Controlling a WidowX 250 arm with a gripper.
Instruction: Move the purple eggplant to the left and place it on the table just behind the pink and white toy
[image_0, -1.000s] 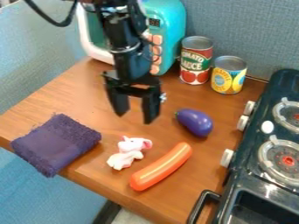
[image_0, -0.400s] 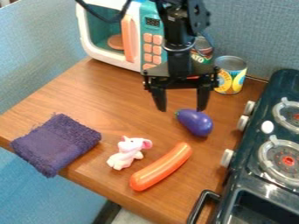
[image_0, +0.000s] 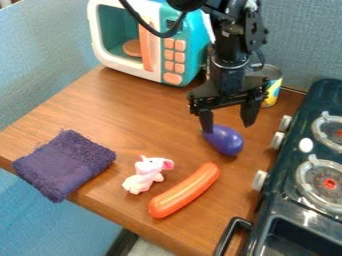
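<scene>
Microwave: the teal and white toy microwave (image_0: 194, 50) is at the back, well apart from the stove (image_0: 302, 120). A round brown thing (image_0: 132, 48) sits in it.
Can: the can with a yellow label (image_0: 274, 87) stands upright near the back corner of the stove, partly behind the arm. I can't tell what is in it.
Eggplant, which way: the purple toy eggplant (image_0: 226, 141) lies on its side, on a slant. Its thin end points away from the stove, and its fat end points toward the stove's front.
Eggplant, where: on the table (image_0: 127, 110), near the knob side of the stove, just under the pincer (image_0: 228, 128). One finger tip is over its thin end. I can't tell if they touch.
Pincer: spread wide, with no thing pinched.
Sausage: orange, on the eggplant's front side, a bit farther from the stove (image_0: 184, 191).
Stuffed animal (image_0: 143, 175): pink and white, farther from the stove than the sausage.
Towel: purple, folded, farthest from the stove (image_0: 63, 165).
</scene>
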